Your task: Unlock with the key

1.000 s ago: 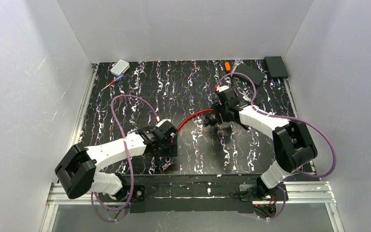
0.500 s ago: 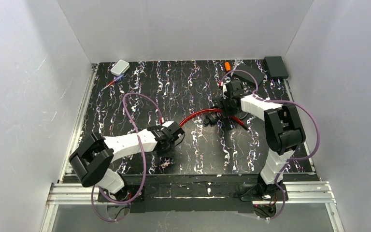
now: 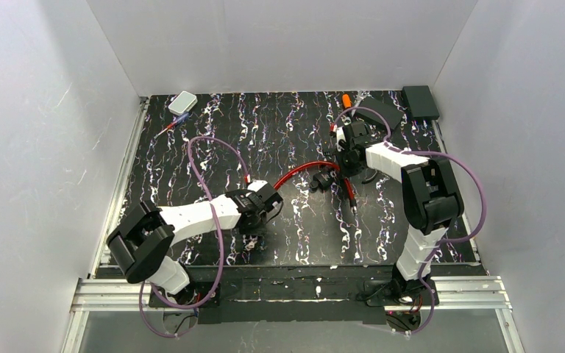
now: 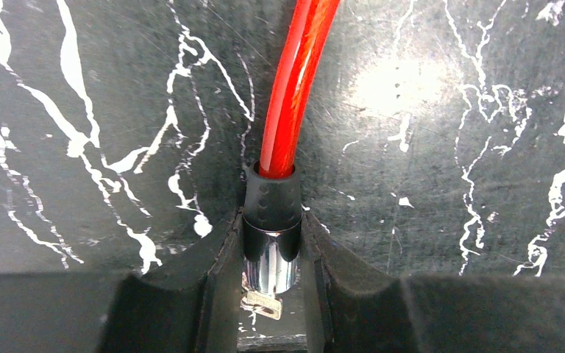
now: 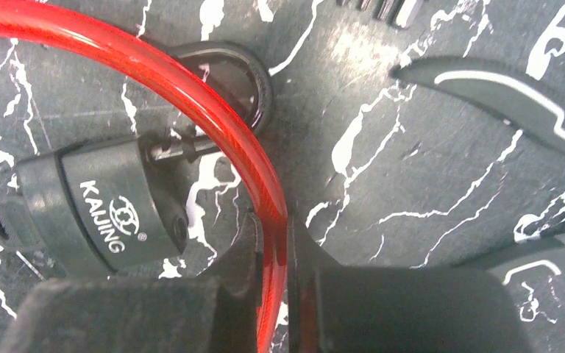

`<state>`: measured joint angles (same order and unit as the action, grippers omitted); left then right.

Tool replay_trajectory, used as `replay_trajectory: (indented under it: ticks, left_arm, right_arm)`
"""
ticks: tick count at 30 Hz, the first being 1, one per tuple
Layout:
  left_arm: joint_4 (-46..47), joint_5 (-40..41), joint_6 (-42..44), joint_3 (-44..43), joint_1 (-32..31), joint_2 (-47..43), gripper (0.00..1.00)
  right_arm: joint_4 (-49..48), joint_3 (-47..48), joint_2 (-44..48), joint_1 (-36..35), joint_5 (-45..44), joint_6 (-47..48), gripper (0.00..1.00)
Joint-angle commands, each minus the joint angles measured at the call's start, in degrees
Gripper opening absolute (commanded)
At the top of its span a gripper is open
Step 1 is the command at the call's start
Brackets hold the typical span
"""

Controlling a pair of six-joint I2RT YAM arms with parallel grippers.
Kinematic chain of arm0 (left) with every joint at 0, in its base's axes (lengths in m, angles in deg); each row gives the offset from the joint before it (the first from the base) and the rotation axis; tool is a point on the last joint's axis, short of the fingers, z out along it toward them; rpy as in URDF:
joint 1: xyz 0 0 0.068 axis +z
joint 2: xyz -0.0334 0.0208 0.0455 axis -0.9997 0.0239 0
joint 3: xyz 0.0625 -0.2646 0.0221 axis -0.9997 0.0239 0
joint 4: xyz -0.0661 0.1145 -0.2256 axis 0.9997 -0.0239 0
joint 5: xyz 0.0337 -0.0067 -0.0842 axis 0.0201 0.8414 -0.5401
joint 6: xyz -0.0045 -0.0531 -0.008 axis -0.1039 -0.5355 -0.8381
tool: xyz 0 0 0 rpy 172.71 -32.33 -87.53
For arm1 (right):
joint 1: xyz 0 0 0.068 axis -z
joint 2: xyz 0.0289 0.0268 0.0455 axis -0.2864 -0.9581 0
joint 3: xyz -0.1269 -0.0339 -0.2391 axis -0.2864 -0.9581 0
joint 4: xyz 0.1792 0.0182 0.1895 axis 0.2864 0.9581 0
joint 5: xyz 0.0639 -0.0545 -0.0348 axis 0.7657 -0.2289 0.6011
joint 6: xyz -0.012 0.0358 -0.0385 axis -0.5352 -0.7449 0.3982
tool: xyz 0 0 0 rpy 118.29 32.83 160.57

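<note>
The left hand [image 3: 263,207] sits just left of centre on the worktop [image 3: 191,158]. Its wrist view shows the fingers [image 4: 217,254] closed narrowly on the free end of the red cable [image 4: 294,81], gripping the black collar and chrome tip [image 4: 268,257].

From there the cable [image 3: 298,170] arcs up and right across the middle of the top view to the lock [image 3: 324,179], then bends down toward lower right.

The right hand [image 3: 349,151] is right of centre, just above the lock. In its wrist view the fingers [image 5: 382,309] are pinched on the cable [image 5: 154,66] at the bottom centre, with only the red strand in the gap. The grey lock [image 5: 110,213], marked KAIJING, lies flat at left, touching the cable. The lock's black shackle passes under the cable, and the black-headed key is at the lock's left end; how far it is in I cannot tell
</note>
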<state>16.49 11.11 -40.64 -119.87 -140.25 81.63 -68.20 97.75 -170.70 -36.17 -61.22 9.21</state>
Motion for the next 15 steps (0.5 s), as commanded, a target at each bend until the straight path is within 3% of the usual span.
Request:
replay_trajectory:
  ticks: [1, 11, 15]
  left_arm:
    - [-7.7, 7.1, 1.8, -3.0, 0.0, -2.8, 0.0]
    - [-15.4, 12.7, 5.3, -3.9, 3.1, -14.4, 0.0]
    - [-16.8, 14.2, 4.8, -1.8, 5.2, -18.6, 0.0]
  right_arm:
    - [3.1, 0.1, 5.3, 0.1, -1.4, -3.9, 0.01]
    - [2.6, -7.9, 22.3, -2.0, 5.4, -12.2, 0.01]
    - [2.3, -12.0, 25.2, -7.2, 5.6, -15.7, 0.01]
